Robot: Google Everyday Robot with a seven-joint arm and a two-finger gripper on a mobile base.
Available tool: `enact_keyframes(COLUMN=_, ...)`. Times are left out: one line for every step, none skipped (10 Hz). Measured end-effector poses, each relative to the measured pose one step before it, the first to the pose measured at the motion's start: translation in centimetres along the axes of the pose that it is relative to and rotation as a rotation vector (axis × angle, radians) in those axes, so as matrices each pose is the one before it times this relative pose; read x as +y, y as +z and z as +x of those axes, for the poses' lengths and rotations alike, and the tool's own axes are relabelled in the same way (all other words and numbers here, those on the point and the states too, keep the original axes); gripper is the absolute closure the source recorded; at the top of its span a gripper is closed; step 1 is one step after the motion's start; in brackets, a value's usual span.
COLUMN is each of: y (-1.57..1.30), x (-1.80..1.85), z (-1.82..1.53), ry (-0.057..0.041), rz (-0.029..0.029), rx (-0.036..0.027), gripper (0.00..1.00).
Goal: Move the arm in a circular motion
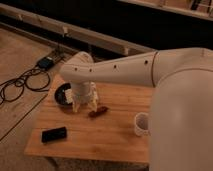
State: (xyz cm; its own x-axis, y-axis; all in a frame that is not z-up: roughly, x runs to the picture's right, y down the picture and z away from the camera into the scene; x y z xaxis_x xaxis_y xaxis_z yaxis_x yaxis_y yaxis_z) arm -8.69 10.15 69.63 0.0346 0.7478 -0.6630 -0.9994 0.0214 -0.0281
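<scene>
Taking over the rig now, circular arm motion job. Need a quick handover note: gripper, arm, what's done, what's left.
Gripper: points down, well above the left part of the wooden table, between the dark bowl and a small brown item.
Arm: reaches in from the right, across the table's back half.
Also on the table: white cup on the right, black flat device front left.
Done: progress around the circle cannot be read from this moment.
Left: run the circular sweep. The bowl and the brown item sit below the gripper, so probably keep it above them.
</scene>
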Motion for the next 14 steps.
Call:
enact_keyframes(y=-0.753, x=-2.099, z=-0.186, ry=0.03742, rz=0.01360, rx=-0.00748, gripper=0.35)
enact_keyframes(y=-0.742, x=-1.746, z=-0.464, ry=0.02962, rz=0.01152, rx=-0.00899, gripper=0.35)
enact_keyframes(y=-0.574, x=-1.266, z=-0.477, ry=0.01542, rz=0.00702, rx=-0.00683, gripper=0.35)
enact_keyframes(y=-0.843, x=-1.847, z=-1.285, ry=0.01680, rz=0.00603, rx=-0.01783, gripper=0.35)
enact_keyframes(y=-0.722, x=-1.703, z=-1.852, ry=0.00964, rz=0.00610, rx=-0.02026, gripper=0.35)
enact_keyframes(y=-0.288, x=-0.721, z=-1.307, ry=0.00150, rz=0.00009, rx=-0.01153, gripper=0.35)
enact_keyframes(y=-0.383, x=-0.650, z=-2.107, ry=-0.00489, rz=0.00241, rx=-0.01523, gripper=0.35)
enact_keyframes(y=-0.042, x=0.061, z=-1.973, ry=-0.01443, rz=0.00227, rx=-0.01408, gripper=0.35)
enact_keyframes(y=0.251, x=0.896, z=-1.943, ry=-0.02479, rz=-0.00151, rx=-0.00499, gripper=0.35)
enact_keyframes(y=0.441, x=0.779, z=-1.420, ry=-0.02171, rz=0.00094, rx=0.00026, gripper=0.35)
enact_keyframes(y=0.843, x=1.433, z=-1.894, ry=-0.03693, rz=0.00409, rx=0.00670, gripper=0.35)
enact_keyframes(y=0.616, x=1.725, z=-1.330, ry=-0.03549, rz=-0.00238, rx=0.00618, gripper=0.35)
enact_keyframes(y=0.510, x=1.436, z=-0.902, ry=-0.02995, rz=0.00058, rx=0.00497, gripper=0.35)
enact_keyframes(y=0.641, x=2.138, z=-1.043, ry=-0.04338, rz=-0.00450, rx=0.00758, gripper=0.35)
